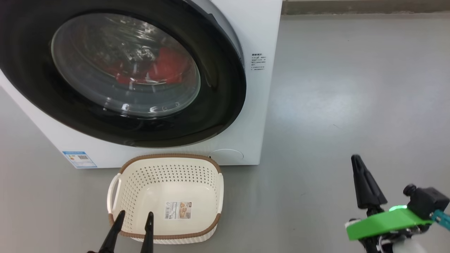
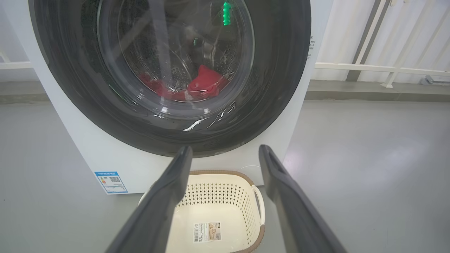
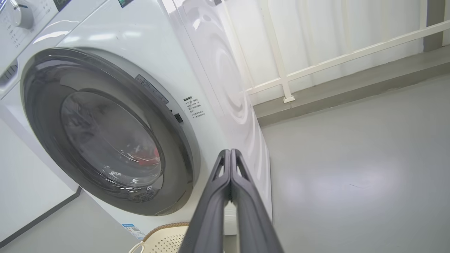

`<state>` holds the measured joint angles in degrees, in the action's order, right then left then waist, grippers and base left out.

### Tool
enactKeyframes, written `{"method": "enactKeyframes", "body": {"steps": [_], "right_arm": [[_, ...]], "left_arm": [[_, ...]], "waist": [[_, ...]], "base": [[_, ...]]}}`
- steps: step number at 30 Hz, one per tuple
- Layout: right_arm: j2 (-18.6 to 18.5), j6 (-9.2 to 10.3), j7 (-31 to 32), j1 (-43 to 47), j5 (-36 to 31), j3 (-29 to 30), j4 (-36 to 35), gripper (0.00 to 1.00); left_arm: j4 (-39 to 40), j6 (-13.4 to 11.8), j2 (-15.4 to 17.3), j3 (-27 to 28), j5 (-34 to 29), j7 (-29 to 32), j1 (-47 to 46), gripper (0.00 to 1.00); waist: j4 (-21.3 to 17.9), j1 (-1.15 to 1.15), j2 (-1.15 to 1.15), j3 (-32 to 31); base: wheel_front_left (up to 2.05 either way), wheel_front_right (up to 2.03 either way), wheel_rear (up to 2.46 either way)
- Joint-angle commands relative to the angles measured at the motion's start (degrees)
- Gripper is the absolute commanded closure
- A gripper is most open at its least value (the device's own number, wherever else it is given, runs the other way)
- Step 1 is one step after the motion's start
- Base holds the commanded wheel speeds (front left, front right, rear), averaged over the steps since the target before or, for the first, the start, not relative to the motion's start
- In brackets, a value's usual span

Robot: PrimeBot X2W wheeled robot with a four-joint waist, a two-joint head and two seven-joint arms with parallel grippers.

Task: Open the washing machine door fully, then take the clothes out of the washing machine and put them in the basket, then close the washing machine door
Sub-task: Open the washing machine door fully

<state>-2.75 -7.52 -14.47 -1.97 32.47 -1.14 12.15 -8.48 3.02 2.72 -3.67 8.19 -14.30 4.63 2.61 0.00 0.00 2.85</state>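
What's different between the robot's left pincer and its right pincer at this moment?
The left pincer stands open, fingers spread; the right pincer is shut, fingers pressed together. The left pincer hangs by the basket; the right pincer is off to the side over the grey floor. Both have long dark fingers and hold nothing.

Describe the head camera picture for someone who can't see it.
A white washing machine with its round black-rimmed door closed, red clothes visible through it. An empty cream basket sits on the grey floor before it. The left jaws stand open at the basket's near rim; the right jaws are shut, over bare floor.
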Motion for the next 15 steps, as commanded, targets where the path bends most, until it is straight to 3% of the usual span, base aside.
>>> {"method": "enactKeyframes", "body": {"steps": [1, 9, 15], "right_arm": [[-0.3, 0.03, -0.5, -3.5, 1.3, -1.8, -1.8, 1.0], [-1.0, 0.03, -0.5, -12.5, 7.8, -4.5, -0.6, 1.0], [-3.4, 0.03, -0.5, -21.3, 12.2, -6.1, 1.9, 1.0]], "left_arm": [[1.7, 0.0, 0.2, 1.5, 0.5, -0.7, -2.1, 0.0], [2.3, -0.1, 0.2, -0.3, 1.3, -0.7, -3.1, 0.0], [2.7, -0.4, 0.2, -1.8, 2.2, -0.7, -4.7, 0.0]], "waist": [[0.5, 0.0, 0.0, 0.2], [3.0, 0.0, 0.0, 1.4], [5.8, 0.0, 0.0, 3.7]], "base": [[0.0, 0.0, 0.0], [0.0, 0.0, 0.0], [0.0, 0.0, 0.0]]}}
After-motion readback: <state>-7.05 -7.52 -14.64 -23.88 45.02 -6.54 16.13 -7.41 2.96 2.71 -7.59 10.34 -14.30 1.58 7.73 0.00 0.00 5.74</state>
